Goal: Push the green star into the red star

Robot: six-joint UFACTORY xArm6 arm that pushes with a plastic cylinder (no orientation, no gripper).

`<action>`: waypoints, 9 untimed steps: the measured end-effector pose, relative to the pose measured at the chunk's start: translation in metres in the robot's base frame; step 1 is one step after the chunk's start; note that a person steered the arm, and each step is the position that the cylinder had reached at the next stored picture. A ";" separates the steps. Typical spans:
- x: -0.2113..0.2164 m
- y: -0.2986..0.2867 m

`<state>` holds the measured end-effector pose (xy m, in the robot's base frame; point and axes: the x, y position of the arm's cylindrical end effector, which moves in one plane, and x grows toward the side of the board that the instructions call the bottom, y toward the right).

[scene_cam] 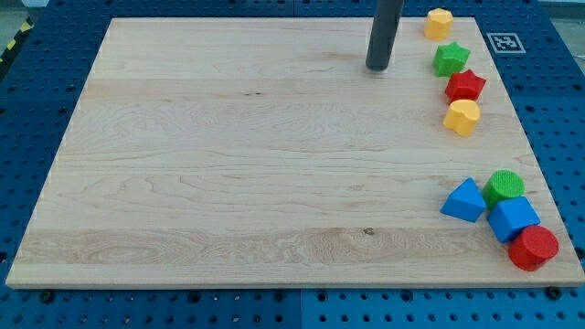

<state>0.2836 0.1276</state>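
Observation:
The green star point(450, 58) lies near the view's top right on the wooden board point(228, 164). The red star point(465, 86) lies just below and to its right, touching it. My tip point(377, 68) stands on the board to the left of the green star, with a clear gap between them. The rod comes down from the view's top edge.
A yellow hexagon block point(440, 23) sits above the green star. A yellow heart block point(462, 117) sits just below the red star. At the bottom right are a blue triangle point(464, 201), a green cylinder point(504, 186), a blue cube point(513, 218) and a red cylinder point(533, 248).

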 end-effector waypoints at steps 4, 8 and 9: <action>-0.023 0.112; 0.068 0.115; 0.078 0.111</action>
<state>0.3618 0.2386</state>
